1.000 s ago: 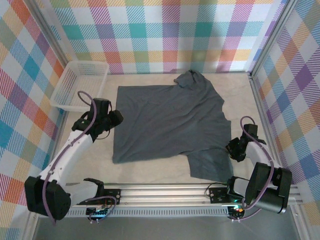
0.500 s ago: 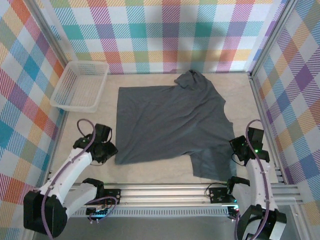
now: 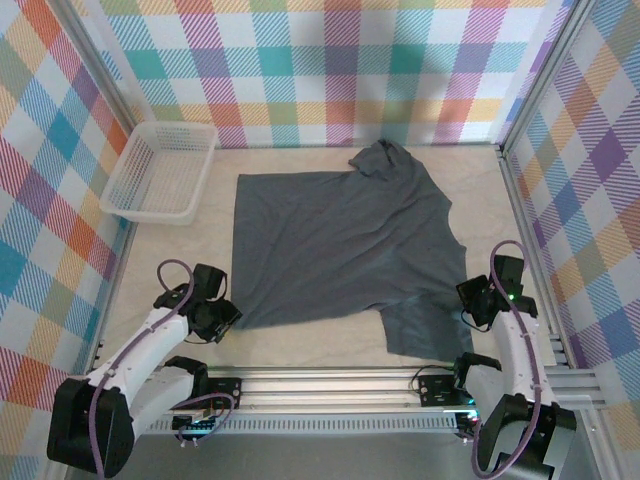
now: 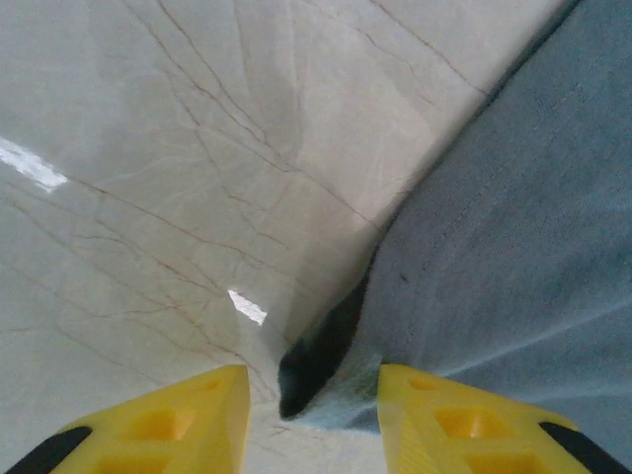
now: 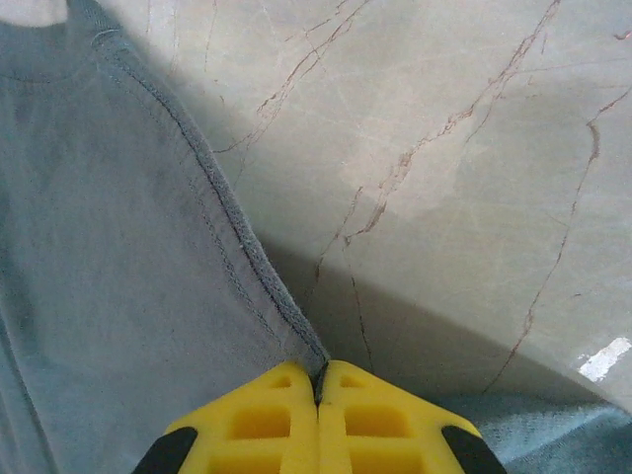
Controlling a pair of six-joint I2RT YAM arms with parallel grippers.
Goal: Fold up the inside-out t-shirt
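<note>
At the near edge of the desk (image 3: 300, 345), both arms have closed in on the inside-out t-shirt (image 3: 340, 250), which lies spread flat mid-desk. The left gripper (image 4: 308, 377) has dropped to the near-left hem corner and stands parted astride it, not yet clenched, while the right gripper (image 5: 318, 380) has clamped shut on the stitched near-right edge. We judge a first fold nearly set up. The fabric is soft, wrinkled slate-grey cotton with its seam exposed, and the desk is glossy and marble-veined.
</note>
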